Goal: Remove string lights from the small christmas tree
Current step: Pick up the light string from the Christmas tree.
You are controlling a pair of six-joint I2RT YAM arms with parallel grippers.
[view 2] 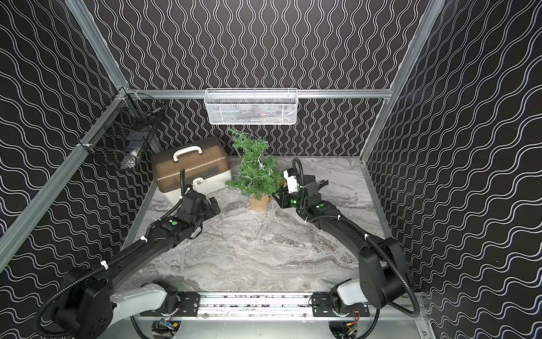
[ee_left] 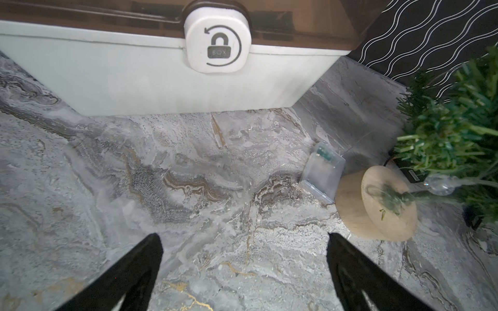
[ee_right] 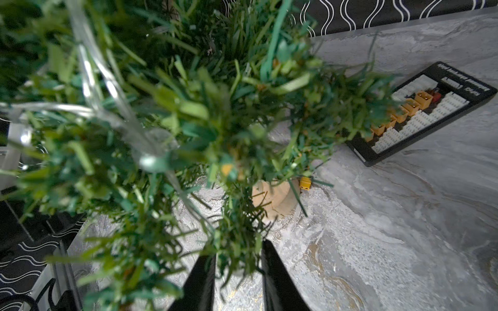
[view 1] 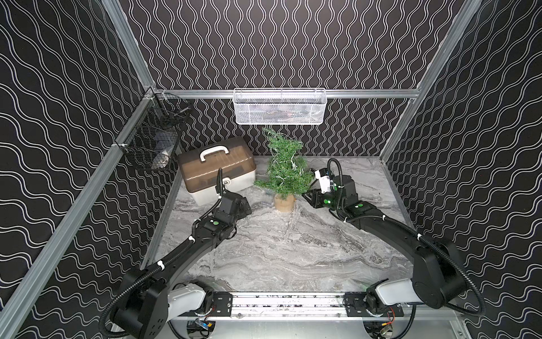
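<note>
Hidden: right claw (ee_right: 238, 250) is at the tree's right edge, fingers close together. Whether they pinch anything cannot be told.
Tree: small christmas tree (view 1: 286, 167) stands at the rear of the bench (view 1: 293, 252), with string lights (ee_right: 113, 88) wound through it.
Left claw (ee_left: 244, 237): released, spread wide over bare bench.
Wrist views: clear case (ee_left: 323, 172) just beside the tree's base; connector board (ee_right: 420, 113), lettering unreadable.
Writing: "BOX" on the storage box latch (ee_left: 218, 40).
</note>
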